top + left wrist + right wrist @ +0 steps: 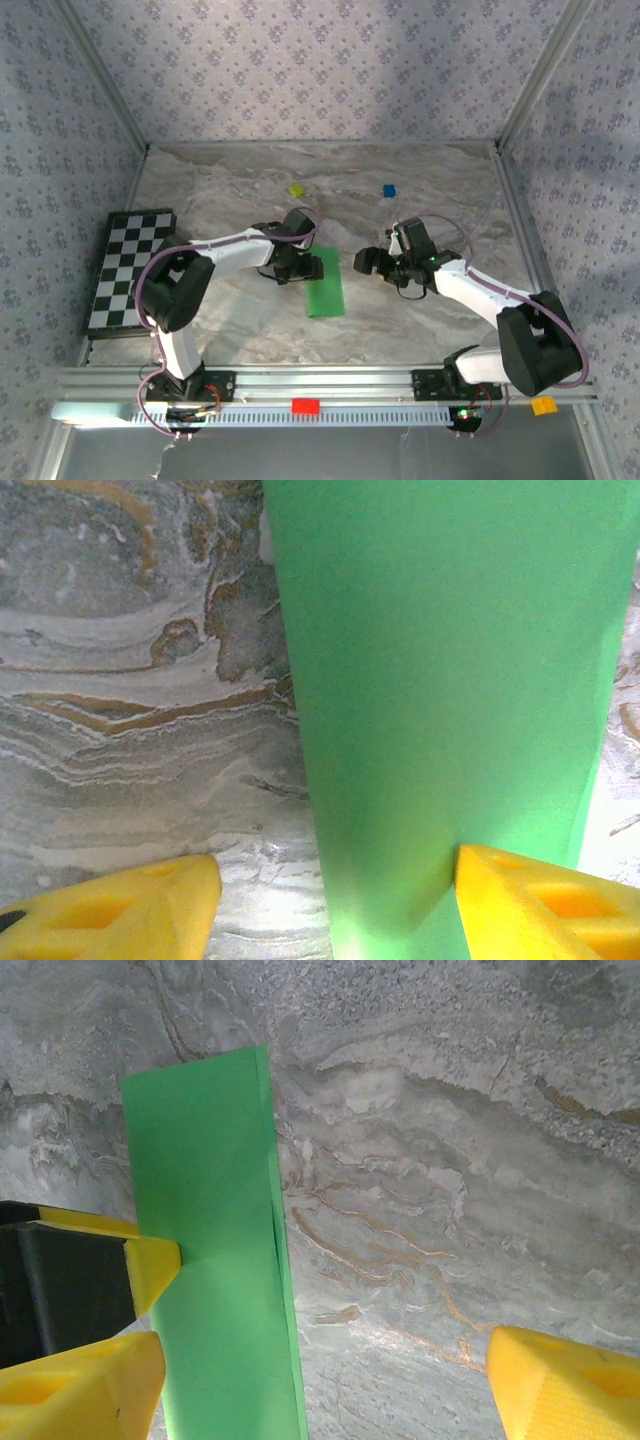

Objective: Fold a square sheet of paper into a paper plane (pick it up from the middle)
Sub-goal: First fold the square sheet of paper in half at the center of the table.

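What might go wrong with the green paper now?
The left tool stands open, and one finger seems to rest on the folded paper. If it pulls away, it may drag the paper askew. In the right wrist view the layers look slightly uneven along one long edge, so later folds might come out crooked. The open right tool hovers close beside the paper and may nudge it.

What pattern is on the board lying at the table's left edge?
A black-and-white checkerboard, clearest in the top external view.
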Available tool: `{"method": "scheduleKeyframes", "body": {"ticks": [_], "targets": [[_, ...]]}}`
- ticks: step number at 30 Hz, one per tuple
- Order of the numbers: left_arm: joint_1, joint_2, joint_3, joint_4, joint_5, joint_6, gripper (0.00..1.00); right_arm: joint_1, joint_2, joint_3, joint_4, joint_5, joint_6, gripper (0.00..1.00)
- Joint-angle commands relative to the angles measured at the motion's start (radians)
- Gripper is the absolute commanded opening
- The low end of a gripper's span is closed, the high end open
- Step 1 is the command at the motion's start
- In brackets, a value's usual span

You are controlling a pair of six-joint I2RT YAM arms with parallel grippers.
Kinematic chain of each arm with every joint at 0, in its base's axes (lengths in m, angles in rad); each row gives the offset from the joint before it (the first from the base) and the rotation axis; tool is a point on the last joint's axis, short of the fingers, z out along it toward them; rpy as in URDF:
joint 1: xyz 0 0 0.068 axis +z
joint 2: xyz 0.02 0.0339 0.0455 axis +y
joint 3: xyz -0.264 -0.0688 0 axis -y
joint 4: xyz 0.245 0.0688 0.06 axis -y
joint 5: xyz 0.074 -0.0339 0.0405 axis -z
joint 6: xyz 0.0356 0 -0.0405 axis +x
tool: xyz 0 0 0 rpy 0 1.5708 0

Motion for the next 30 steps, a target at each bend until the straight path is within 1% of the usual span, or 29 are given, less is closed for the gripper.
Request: {"method": "scheduleKeyframes", "body": {"ticks": [1, 7, 11, 21, 24, 30], "targets": [[-0.015, 0.077, 0.012, -0.025, -0.051, 0.029, 0.66, 0.008, 0.010, 0.029, -0.028, 0.017, 0.003, 0.86], [-0.034, 0.122, 0.063, -0.089, -0.098, 0.024, 0.69, 0.009, 0.011, 0.027, -0.043, 0.028, 0.001, 0.86], [-0.043, 0.135, 0.072, -0.101, -0.123, 0.010, 0.69, 0.009, 0.010, 0.024, -0.054, 0.033, -0.001, 0.86], [-0.041, 0.129, 0.066, -0.093, -0.150, -0.022, 0.69, 0.011, 0.006, 0.022, -0.058, 0.034, -0.001, 0.86], [-0.042, 0.132, 0.066, -0.094, -0.154, -0.028, 0.66, 0.012, 0.006, 0.023, -0.059, 0.038, 0.000, 0.86], [-0.041, 0.137, 0.063, -0.091, -0.146, -0.014, 0.66, 0.012, 0.006, 0.022, -0.061, 0.041, 0.002, 0.87]]}}
